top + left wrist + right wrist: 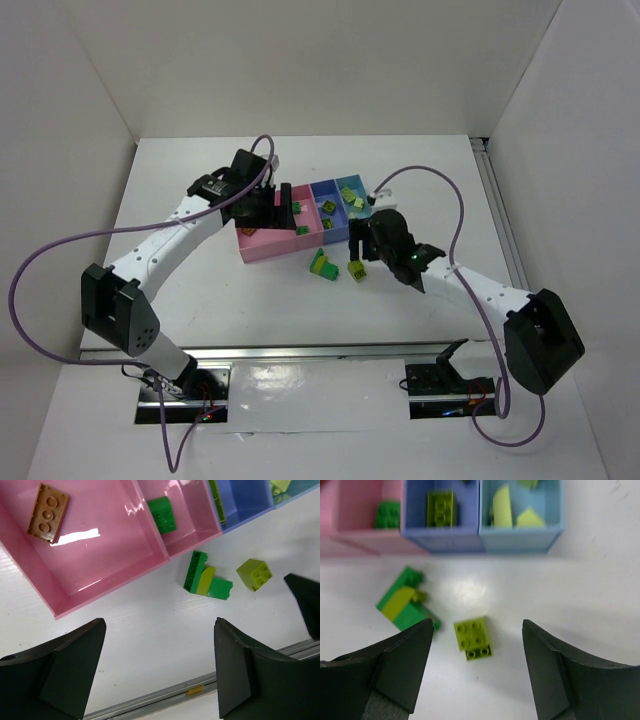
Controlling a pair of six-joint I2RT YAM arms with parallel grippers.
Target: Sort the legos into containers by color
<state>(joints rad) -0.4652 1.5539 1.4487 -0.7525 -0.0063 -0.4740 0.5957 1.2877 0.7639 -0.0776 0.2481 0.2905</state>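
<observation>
Right gripper (476, 647) hangs spread over the lime brick (474, 637) at lower centre of its wrist view, fingers framing it, I judge for a pick toward the periwinkle compartment (440, 539), upper left, which holds a matching lime piece. Left gripper (159, 650), also spread and empty, hovers above the big pink compartment (100, 587), where an orange-brown brick (47, 512) lies upper left. A green-and-yellow clump (206, 577) sits on the table (150, 625) nearby. I read no writing anywhere.

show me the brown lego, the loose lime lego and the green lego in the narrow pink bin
brown lego (48, 514): left wrist view, middle of its studded top
loose lime lego (471, 634): right wrist view, centre of its studded top
green lego (161, 514): left wrist view, its studded top
</observation>
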